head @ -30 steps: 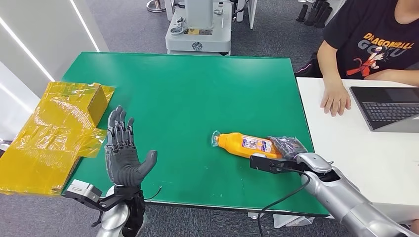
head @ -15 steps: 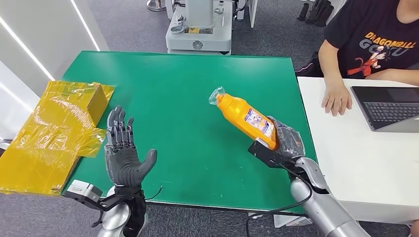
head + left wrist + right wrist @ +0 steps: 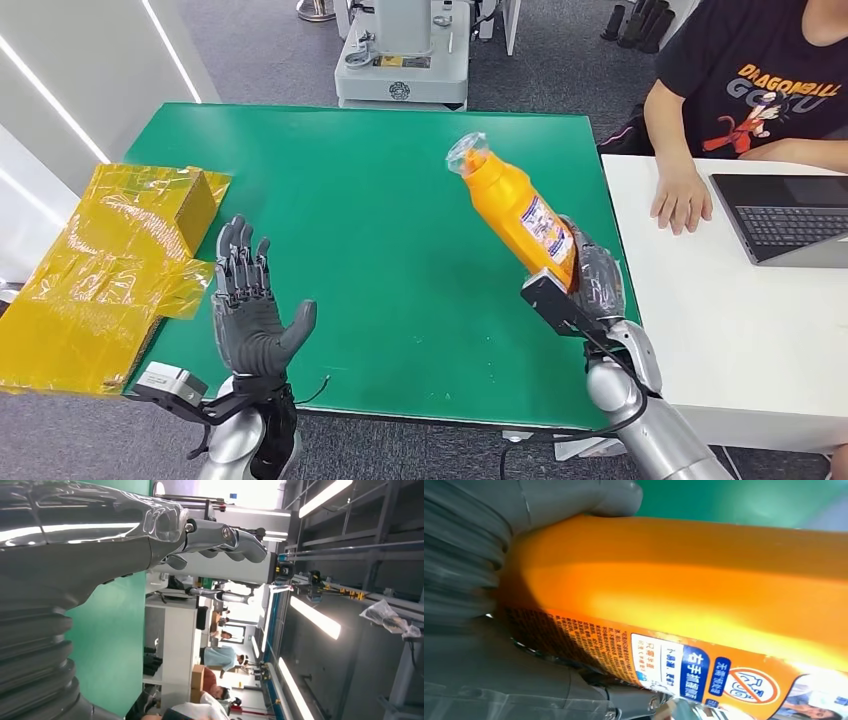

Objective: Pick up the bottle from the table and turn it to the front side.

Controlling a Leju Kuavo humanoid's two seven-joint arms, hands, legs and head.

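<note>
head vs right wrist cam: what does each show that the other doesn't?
Head view: the left hand raised open at the green table edge, yellow packaging, a seated person with a laptop. Right wrist view: the bottle label's blue print close up. Both: the orange bottle held in the right hand.

Green table [image 3: 380,200] mid open; yellow box [image 3: 110,250] left, person's hand [image 3: 680,200] right.
</note>
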